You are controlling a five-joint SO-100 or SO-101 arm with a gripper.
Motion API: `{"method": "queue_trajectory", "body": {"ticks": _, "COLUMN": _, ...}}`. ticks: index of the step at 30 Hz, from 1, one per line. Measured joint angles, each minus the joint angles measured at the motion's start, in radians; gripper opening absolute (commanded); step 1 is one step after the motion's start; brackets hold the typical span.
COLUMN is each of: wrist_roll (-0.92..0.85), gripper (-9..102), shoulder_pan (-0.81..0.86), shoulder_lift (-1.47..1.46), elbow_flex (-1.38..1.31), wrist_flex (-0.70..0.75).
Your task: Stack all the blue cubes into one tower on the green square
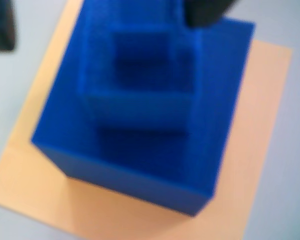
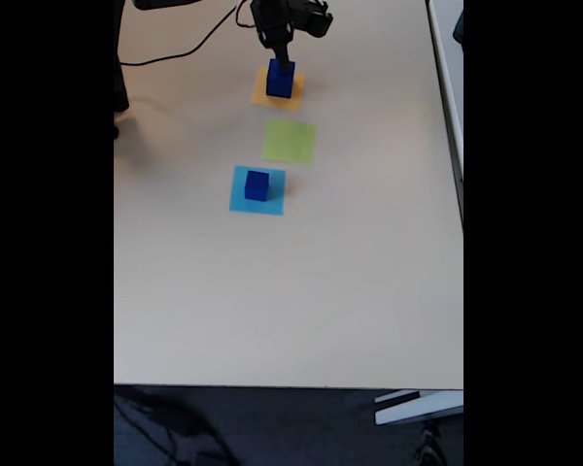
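Observation:
In the wrist view I look down, blurred, on a tower of three blue cubes: a large one (image 1: 140,160), a medium one (image 1: 140,107) on it and a small one (image 1: 142,55) on top. The tower (image 2: 280,80) stands on the orange square (image 1: 35,185), not on the green square (image 2: 290,141), which lies bare just in front. Another blue cube (image 2: 257,184) sits on the light-blue square (image 2: 241,201). My gripper (image 2: 277,53) hangs right over the tower's top. Its black fingers (image 1: 207,11) stand partly open at the wrist view's upper edge, holding nothing.
The arm and a black cable (image 2: 180,53) are at the table's far edge. The pale tabletop (image 2: 291,291) stretches wide towards the near edge. A white rail (image 2: 445,116) runs along the right side.

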Motion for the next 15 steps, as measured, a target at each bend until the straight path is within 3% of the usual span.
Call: {"method": "queue_trajectory", "body": {"ticks": 15, "wrist_roll": -0.020, "gripper": 10, "shoulder_pan": 0.008, "shoulder_lift": 0.000, "elbow_flex": 0.000, "wrist_flex": 0.000}}
